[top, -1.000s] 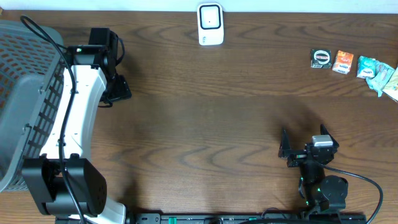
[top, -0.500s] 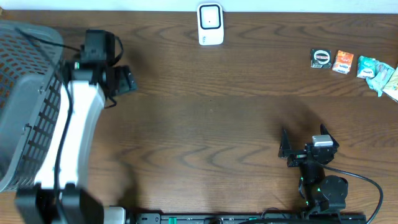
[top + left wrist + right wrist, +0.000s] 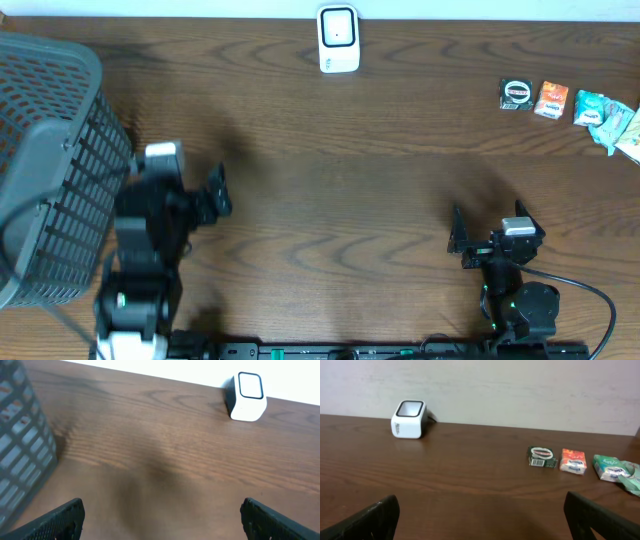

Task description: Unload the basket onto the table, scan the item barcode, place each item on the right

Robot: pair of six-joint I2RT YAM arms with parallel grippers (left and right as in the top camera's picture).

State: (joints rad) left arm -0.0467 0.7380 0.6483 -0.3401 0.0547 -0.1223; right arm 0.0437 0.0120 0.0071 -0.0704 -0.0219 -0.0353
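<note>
The left gripper (image 3: 162,522) stands wide open and empty; only its two dark fingertips (image 3: 62,517) show, at the bottom corners of the left wrist view, with bare table (image 3: 165,460) between them. Just to its left rises the grey mesh wall of the basket (image 3: 20,455). Ahead and to the right, at the table's far edge, stands the white scanner (image 3: 246,396), its dark-framed window facing up. From overhead this gripper sits at the front left of the table, beside the basket's right side, and is angled toward the far right

The right gripper (image 3: 485,520) is also spread wide and holds nothing, its fingertips at the lower corners of its own view. From overhead it sits at the front right of the table, on its arm

The items lie in a row at the far right of the table, untouched and well apart from both grippers. From left to right there is a green pack (image 3: 542,457), an orange pack (image 3: 572,461) and a teal pack (image 3: 607,467), with a pale wrapper (image 3: 632,480) partly cut off by the frame edge. The green pack shows a small white patch on its near side that looks like a barcode. The scanner stands well to the left of the row, with open table between them
</note>
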